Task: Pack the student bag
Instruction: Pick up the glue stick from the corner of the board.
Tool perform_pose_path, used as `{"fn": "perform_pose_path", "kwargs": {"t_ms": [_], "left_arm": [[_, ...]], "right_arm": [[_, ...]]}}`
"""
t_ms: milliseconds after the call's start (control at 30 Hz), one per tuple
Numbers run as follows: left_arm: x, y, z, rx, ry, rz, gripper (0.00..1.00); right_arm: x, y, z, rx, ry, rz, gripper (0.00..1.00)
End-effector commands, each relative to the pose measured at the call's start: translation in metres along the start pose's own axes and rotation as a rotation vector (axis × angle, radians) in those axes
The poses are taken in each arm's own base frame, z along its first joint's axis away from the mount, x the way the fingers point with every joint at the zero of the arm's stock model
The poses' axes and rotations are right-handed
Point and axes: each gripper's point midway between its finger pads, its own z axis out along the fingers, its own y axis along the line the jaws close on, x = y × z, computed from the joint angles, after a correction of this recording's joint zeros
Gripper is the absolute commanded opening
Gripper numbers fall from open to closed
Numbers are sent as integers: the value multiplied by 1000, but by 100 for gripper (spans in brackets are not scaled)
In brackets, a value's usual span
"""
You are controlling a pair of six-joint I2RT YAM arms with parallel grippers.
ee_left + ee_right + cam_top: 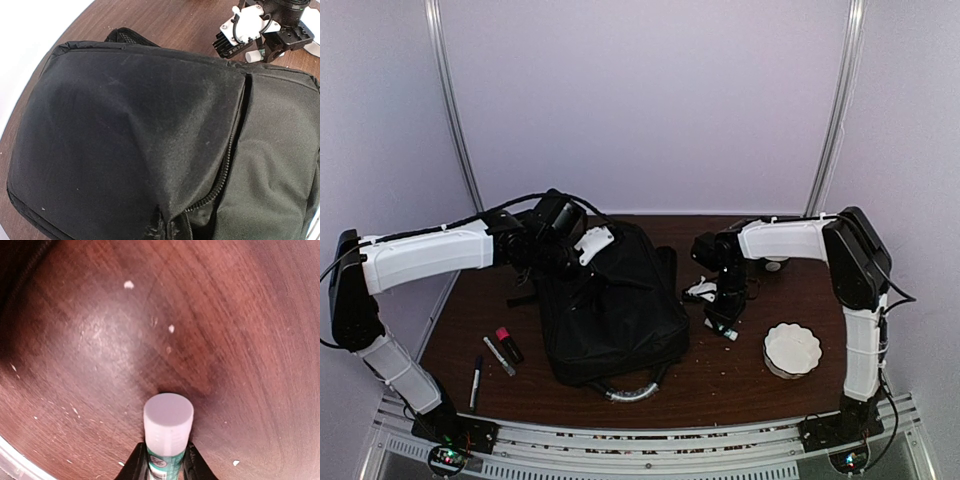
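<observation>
The black student bag (610, 305) lies flat in the middle of the table, its grey handle (636, 390) toward the near edge. It fills the left wrist view (125, 130), where its zipper (227, 165) stands partly open. My left gripper (578, 248) is over the middle of the bag, shut on a pinch of the bag's fabric (170, 220) beside the zipper; its fingers are hidden by the cloth. My right gripper (725, 318) is right of the bag, part open around a glue stick (167, 427) with a white cap and green label, just above the wood.
A white scalloped bowl (792, 348) sits at the front right. A red-capped marker (508, 343), a grey marker (499, 356) and a dark pen (476, 382) lie left of the bag. A small white object (775, 265) lies behind the right arm.
</observation>
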Motion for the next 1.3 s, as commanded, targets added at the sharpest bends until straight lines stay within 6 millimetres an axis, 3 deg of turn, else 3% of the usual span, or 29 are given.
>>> {"fn": "perform_pose_path", "kwargs": {"t_ms": [0,133,267,500,633,800,1033,1267], "left_arm": [[-25,2,-8,4,-80,10,1],[-26,1,-7,8,-81,10,1],[-26,1,-7,7,-83,11,1],[-26,2,-8,0,-85,10,1],[-28,3,-10,-5,-94,8,1],[-30,3,-12,-3,-107,0,1],[-40,3,-16,1,-143,-12,1],[-46,2,-17,10,-169,-19,0]], "right_arm": [[0,-2,-15,56,-37,-43,24],[-1,-4,-15,75,-45,-29,34],[-1,-6,-13,88,-41,-18,35],[8,-8,-8,102,-17,-8,20],[6,-9,-17,112,-34,-7,14],[-5,-7,-56,122,-135,-67,13],[-34,13,-134,117,-382,-210,12],[-60,53,-181,162,-557,-436,11]]}}
